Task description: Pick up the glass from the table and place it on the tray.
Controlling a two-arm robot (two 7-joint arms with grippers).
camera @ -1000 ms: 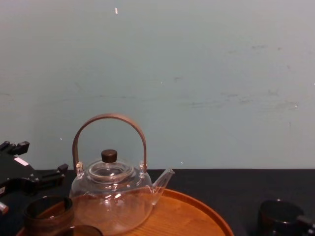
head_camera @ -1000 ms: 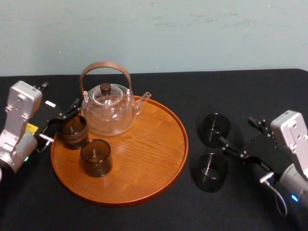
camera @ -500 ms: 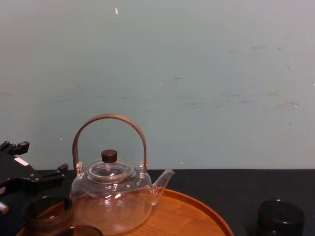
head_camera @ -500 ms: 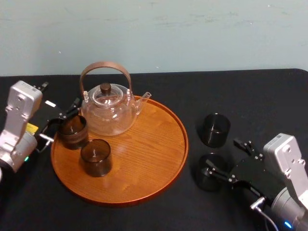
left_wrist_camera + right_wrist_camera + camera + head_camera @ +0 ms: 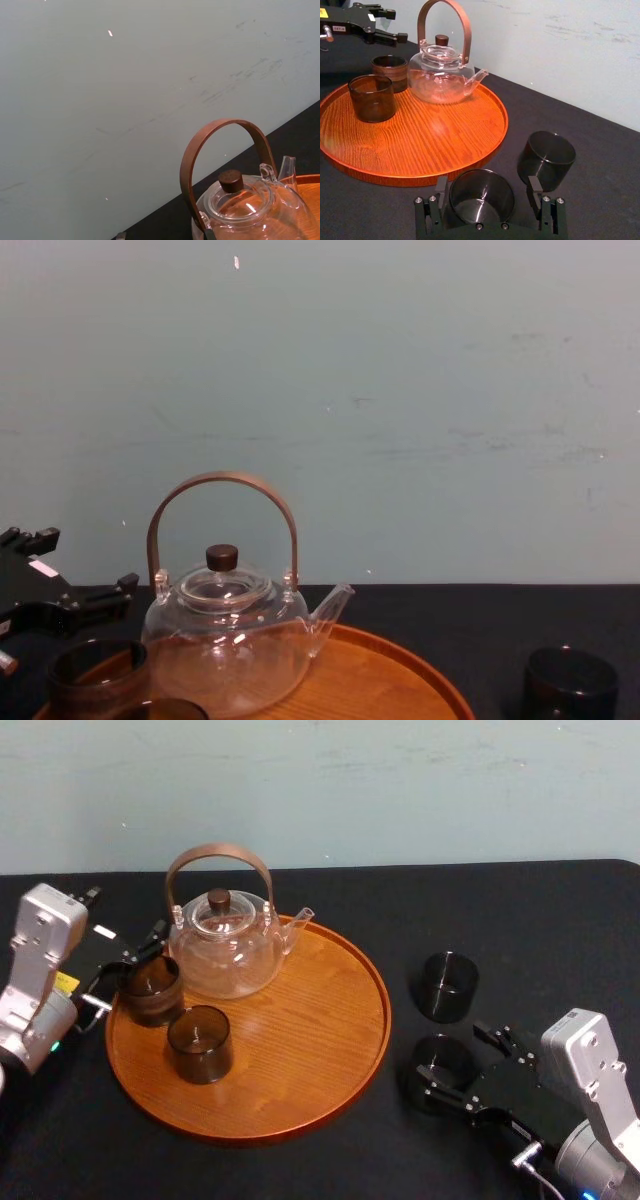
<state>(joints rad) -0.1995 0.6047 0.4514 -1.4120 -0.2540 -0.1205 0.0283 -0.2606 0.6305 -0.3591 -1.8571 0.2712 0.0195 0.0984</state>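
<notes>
Target glass (image 5: 481, 196) stands on the worktop (image 5: 530, 910), just off the right rim of the tray (image 5: 383, 1020), toward the worktop's near right corner. It's upright, mouth up, axis vertical. It's round and short, so there's no preferred side to grab.

Right claw (image 5: 487, 184) is open and straddles it. One finger sits close to the wall, the other has a clear gap. We'd say no grip yet.

Risks we see:
- Spare tumbler (image 5: 546, 156) stands just behind on the worktop, near the wider finger. Closing or lifting could clip it.
- The claw is off-centre, so closing will likely shove the glass sideways before it pinches.
- The walls are smooth, so a weak or high pinch could let it slip.
- The tray rim is raised, so too low a carry would catch the base.
- The left half of the tray is crowded by the glass teapot (image 5: 222, 948), the near tumbler (image 5: 199, 1043) and the rim tumbler (image 5: 152, 988). The right half is bare wood, so we'd aim there.

Left claw (image 5: 128, 970) is open at the tray's left rim by the rim tumbler. We can't tell whether it's around it or beside it.
</notes>
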